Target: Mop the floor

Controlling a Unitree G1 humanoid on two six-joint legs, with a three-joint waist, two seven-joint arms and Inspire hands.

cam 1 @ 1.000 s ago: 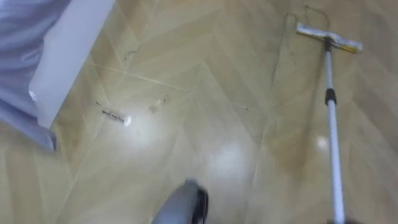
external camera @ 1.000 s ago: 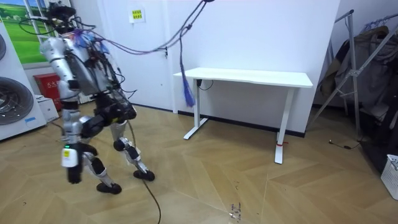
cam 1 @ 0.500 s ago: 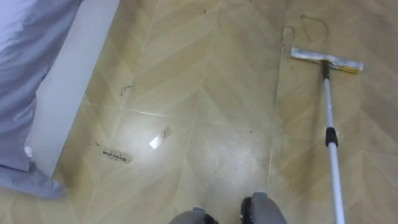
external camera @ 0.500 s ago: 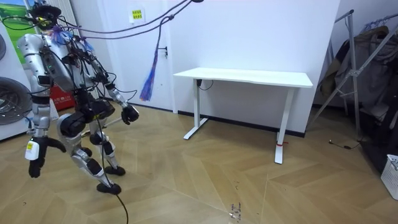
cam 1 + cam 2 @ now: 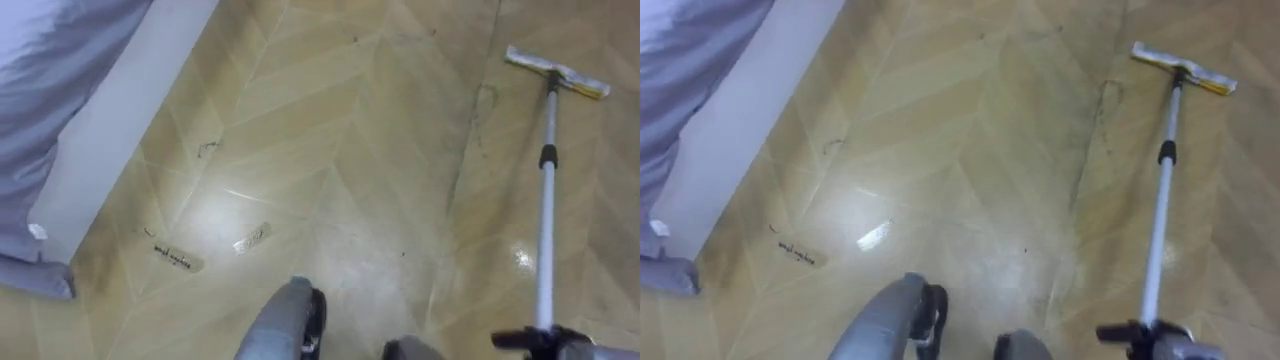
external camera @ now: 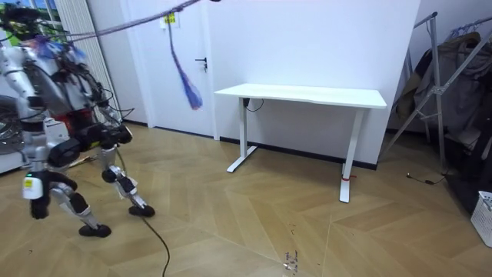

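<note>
- Well, far left: bed with a grey-blue sheet and a white side panel, sitting on the herringbone floor.
- Next over, a couple of small scraps lying on the floor near the bed's corner.
- Over right: mop, flat head down on the floor at top right, with a dark clamp-like bit across the pole's near end.
- From the room camera: one robot hand dangling low at the room view's left, other robot hand out front. Can't tell which is left or right, or whether wide, narrow or holding anything.
- Further right, white surface by the wall, well apart from the robot.
</note>
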